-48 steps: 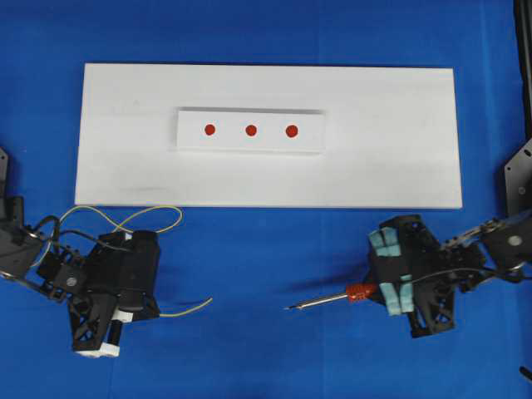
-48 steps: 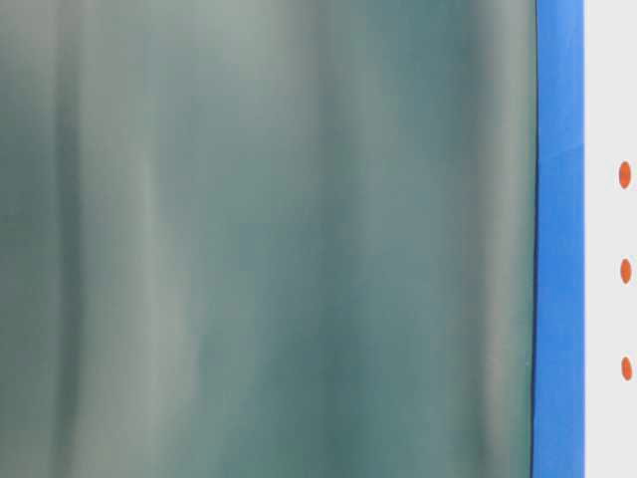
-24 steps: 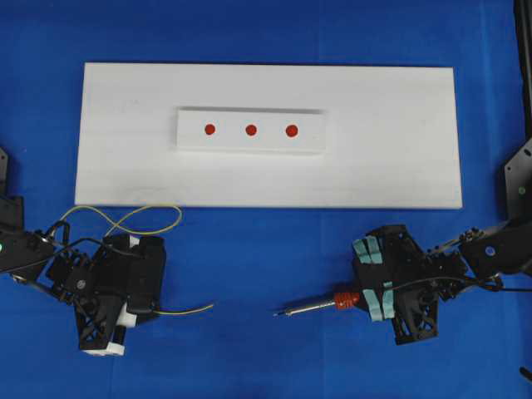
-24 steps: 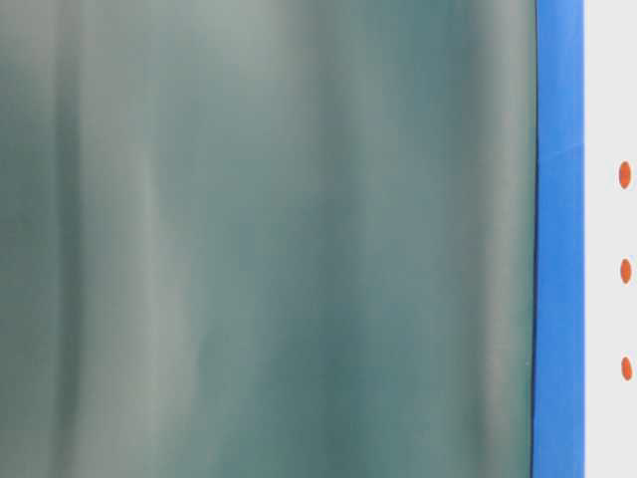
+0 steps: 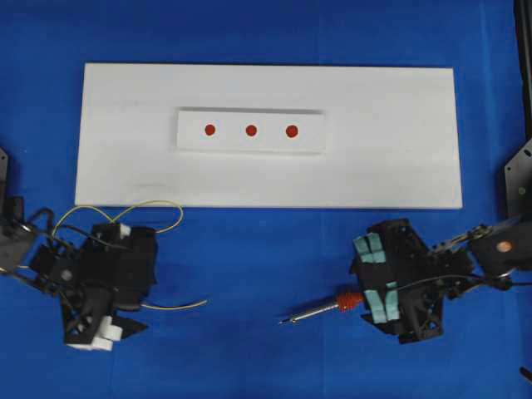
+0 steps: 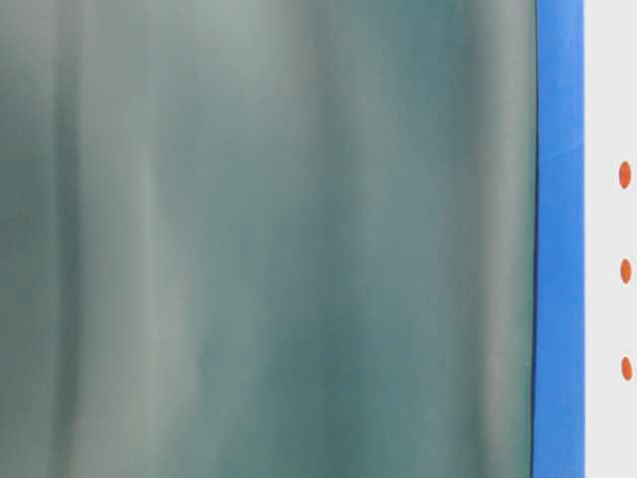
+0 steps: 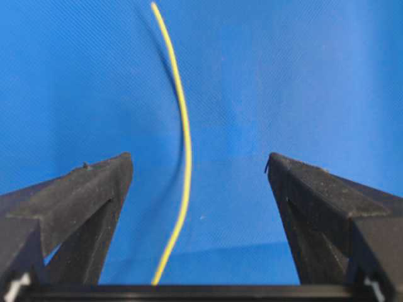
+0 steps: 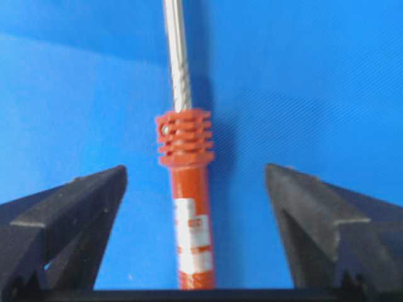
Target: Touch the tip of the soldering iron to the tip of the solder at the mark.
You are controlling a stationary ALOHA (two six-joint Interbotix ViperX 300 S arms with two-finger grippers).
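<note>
While overhead hides gaps, wrist views show jaws open around solder, soldering iron.

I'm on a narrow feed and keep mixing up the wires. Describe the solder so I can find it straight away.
Start at the white board and drop below its lower-left corner onto the blue cloth. There the solder loops out from under the left tool, with one free end trailing right. It is yellow and hair-thin, unlike the thicker black cables nearby.
</note>
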